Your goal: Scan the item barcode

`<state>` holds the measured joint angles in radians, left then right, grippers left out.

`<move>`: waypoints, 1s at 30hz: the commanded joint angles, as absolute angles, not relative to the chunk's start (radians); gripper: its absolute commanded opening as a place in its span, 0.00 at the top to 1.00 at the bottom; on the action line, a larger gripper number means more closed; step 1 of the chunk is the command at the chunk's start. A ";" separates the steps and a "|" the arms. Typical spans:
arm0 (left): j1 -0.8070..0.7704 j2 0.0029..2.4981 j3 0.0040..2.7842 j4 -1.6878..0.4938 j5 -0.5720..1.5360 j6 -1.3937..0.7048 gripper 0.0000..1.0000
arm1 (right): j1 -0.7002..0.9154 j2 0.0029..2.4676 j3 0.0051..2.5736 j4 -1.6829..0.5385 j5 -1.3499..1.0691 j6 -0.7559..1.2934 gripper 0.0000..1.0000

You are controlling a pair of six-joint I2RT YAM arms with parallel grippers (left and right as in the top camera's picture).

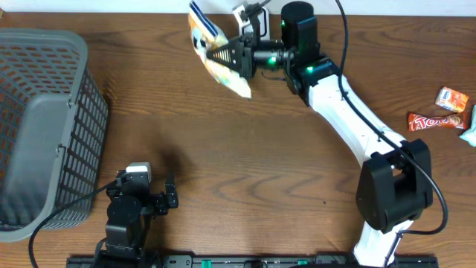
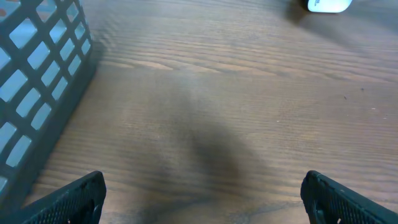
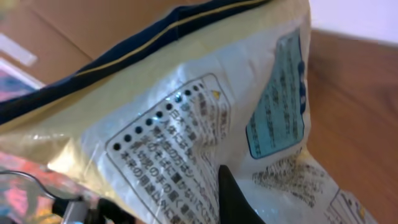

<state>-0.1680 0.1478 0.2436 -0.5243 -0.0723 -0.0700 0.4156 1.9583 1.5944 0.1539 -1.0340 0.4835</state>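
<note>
The item is a pale yellow snack bag with a dark blue edge, held off the table at the back centre. My right gripper is shut on it from the right. The right wrist view is filled by the bag's printed back, with one black finger pressed against it; I cannot make out a barcode there. My left gripper rests near the front left, beside the basket. Its fingers stand wide open over bare wood.
A grey mesh basket fills the left side and shows at the left of the left wrist view. A white device sits behind the bag. A red candy bar and an orange packet lie at the far right.
</note>
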 commanded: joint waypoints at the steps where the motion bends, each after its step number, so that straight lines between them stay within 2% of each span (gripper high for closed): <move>1: -0.166 0.142 0.258 -0.523 -0.063 -0.053 0.01 | 0.403 2.009 1.604 0.248 -1.021 0.746 0.99; 3: -0.166 0.142 0.258 -0.523 -0.063 -0.053 0.01 | 0.398 2.047 1.604 0.343 -0.984 0.805 0.99; 8: -0.166 0.142 0.258 -0.523 -0.063 -0.053 0.01 | 0.392 2.191 1.605 0.833 -0.968 0.970 0.99; 10: -0.166 0.142 0.258 -0.523 -0.063 -0.053 0.01 | 0.376 2.246 1.613 0.948 -0.929 1.023 0.99; 14: -0.166 0.142 0.258 -0.523 -0.063 -0.053 0.01 | 0.348 2.341 1.657 0.958 -0.825 1.038 0.99; 18: -0.166 0.142 0.258 -0.523 -0.063 -0.053 0.01 | 0.331 2.436 1.768 1.082 -0.807 1.032 0.99; 30: -0.166 0.142 0.258 -0.523 -0.063 -0.053 0.01 | 0.322 2.637 2.093 0.986 -0.595 0.995 0.99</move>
